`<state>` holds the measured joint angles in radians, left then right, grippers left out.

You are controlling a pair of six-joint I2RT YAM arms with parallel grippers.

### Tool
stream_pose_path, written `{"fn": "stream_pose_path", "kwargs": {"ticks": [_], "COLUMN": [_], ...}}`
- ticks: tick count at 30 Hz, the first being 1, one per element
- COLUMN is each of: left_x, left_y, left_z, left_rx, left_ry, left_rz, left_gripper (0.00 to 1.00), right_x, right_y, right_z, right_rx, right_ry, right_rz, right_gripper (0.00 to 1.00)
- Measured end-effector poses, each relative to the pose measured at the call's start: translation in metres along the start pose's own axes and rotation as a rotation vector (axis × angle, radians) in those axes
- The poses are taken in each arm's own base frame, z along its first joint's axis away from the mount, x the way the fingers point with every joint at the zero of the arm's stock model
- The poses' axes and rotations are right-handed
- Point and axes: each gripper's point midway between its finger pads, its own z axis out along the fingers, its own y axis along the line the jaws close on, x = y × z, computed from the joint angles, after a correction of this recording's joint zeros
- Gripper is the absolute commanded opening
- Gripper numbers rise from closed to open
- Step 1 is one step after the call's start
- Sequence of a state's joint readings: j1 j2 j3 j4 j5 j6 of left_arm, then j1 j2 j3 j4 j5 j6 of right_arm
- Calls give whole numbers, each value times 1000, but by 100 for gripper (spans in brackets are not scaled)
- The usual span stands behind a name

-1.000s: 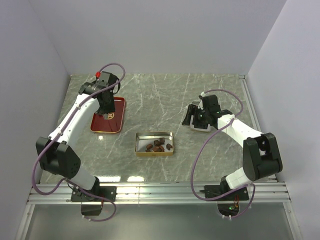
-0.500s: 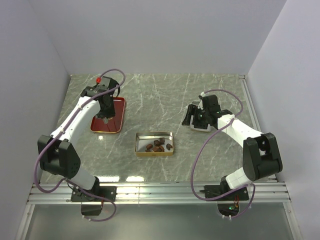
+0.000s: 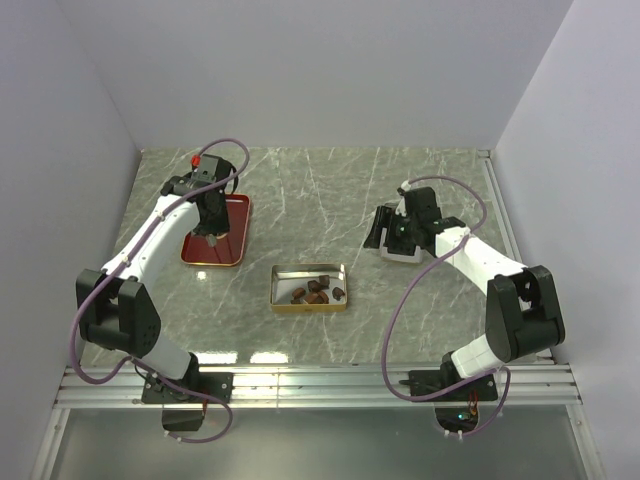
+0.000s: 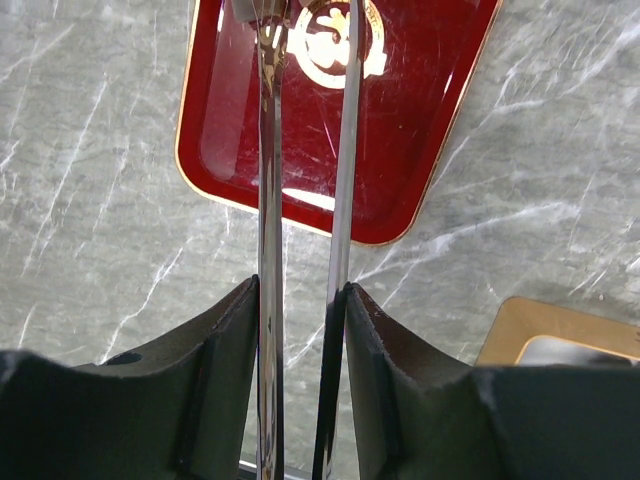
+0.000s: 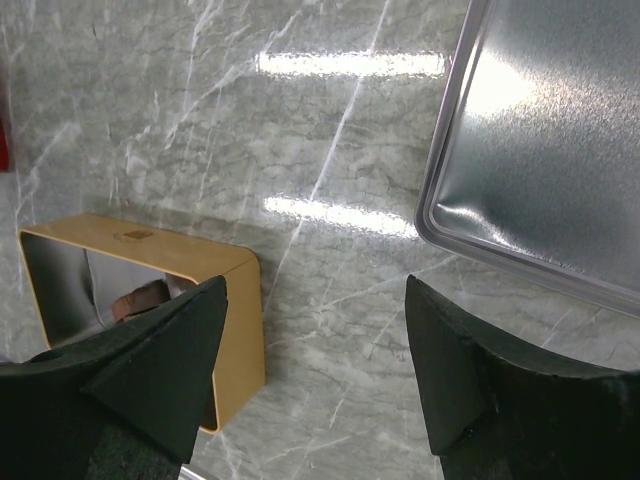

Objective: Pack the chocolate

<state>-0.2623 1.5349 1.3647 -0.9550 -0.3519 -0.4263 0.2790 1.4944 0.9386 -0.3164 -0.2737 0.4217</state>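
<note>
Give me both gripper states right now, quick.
Left gripper: part open, holding metal tongs, over the red lid.
Right gripper: open, empty.

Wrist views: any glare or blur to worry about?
Right wrist: bright light streaks on the marble table and a hot spot on the silver tray; its dark fingers are soft. Left wrist: small highlight on the red lid; the metal tongs mirror it.
</note>
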Motion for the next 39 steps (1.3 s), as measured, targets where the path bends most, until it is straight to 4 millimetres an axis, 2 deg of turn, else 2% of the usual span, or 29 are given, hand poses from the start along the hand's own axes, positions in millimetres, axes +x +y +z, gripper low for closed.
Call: {"fn": "stream_pose_path", "kwargs": {"ticks": [13,19,31,39], "left_x": [-7,-4,2,1], "left_y": [4,3,4,0], "left_z": [4,12,19,14], "left_rx": [-2,-12,-17,24], "left_ry": [-20,1,17,9], "left_rz": [-3,3,34,51], "left_gripper": [43,42,32,31], "right_x": [-4,-2,-2,-2], "right_y": [1,-1,-1,-1], "right_z": [3,7,7,7], "right_rx": [3,10,9,9], "right_ry": [6,19,18,18], "right_rz": [0,1,-6,-6], "right_gripper": [79,79,79,79]}}
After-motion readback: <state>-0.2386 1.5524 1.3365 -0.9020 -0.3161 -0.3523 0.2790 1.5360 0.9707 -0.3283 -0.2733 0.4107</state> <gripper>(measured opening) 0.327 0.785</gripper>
